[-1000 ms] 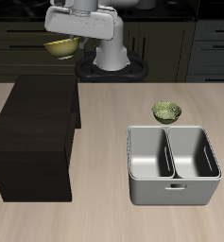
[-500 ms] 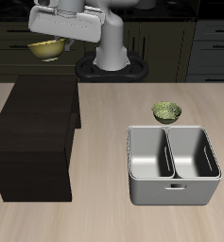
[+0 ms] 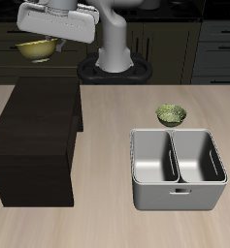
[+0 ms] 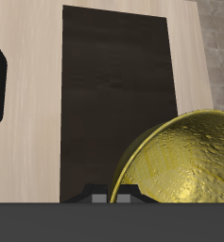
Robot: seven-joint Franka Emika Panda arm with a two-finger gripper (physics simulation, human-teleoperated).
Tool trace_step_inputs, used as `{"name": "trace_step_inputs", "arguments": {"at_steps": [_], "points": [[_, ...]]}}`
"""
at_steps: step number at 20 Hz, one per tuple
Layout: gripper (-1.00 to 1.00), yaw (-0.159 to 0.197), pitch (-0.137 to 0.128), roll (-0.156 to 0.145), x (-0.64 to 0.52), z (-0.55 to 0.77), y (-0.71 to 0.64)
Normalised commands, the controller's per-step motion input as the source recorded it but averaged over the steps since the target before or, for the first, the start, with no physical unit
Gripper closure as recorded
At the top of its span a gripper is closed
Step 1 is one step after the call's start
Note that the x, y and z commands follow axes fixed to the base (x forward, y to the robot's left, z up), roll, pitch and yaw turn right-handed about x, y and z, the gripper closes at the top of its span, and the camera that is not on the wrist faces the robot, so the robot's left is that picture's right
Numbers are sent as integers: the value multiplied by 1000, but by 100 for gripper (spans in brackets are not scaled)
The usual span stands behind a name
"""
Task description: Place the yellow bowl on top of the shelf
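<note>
While gripper [image 3: 44, 39] is hanging high at the far left of the exterior view, it is carrying the yellow bowl [image 3: 37, 49], fingers pinching its rim; bowl is airborne, not touching anything. Shelf [image 3: 37, 136] is sitting below and nearer the front edge, flat top bare. Key relation: bowl is hovering above the shelf's far end, well up, so the coming move looks like mostly straight down, maybe a bit toward the front. Wrist view is showing bowl [image 4: 184, 161] filling one side with the shelf top [image 4: 113, 95] dark underneath. Moving right: green bowl [image 3: 171, 114] is resting on the table [image 3: 116, 102] just behind the grey bin [image 3: 178, 170], well apart from the shelf.
</note>
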Motion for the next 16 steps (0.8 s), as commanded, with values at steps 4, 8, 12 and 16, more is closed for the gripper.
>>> {"name": "trace_step_inputs", "arguments": {"at_steps": [4, 8, 12, 16], "points": [[100, 7, -10, 2, 67, 35, 20], [100, 4, 12, -13, 199, -20, -3], [100, -3, 24, -21, 147, -190, -13], [100, 29, 29, 14, 103, -292, 105]]}}
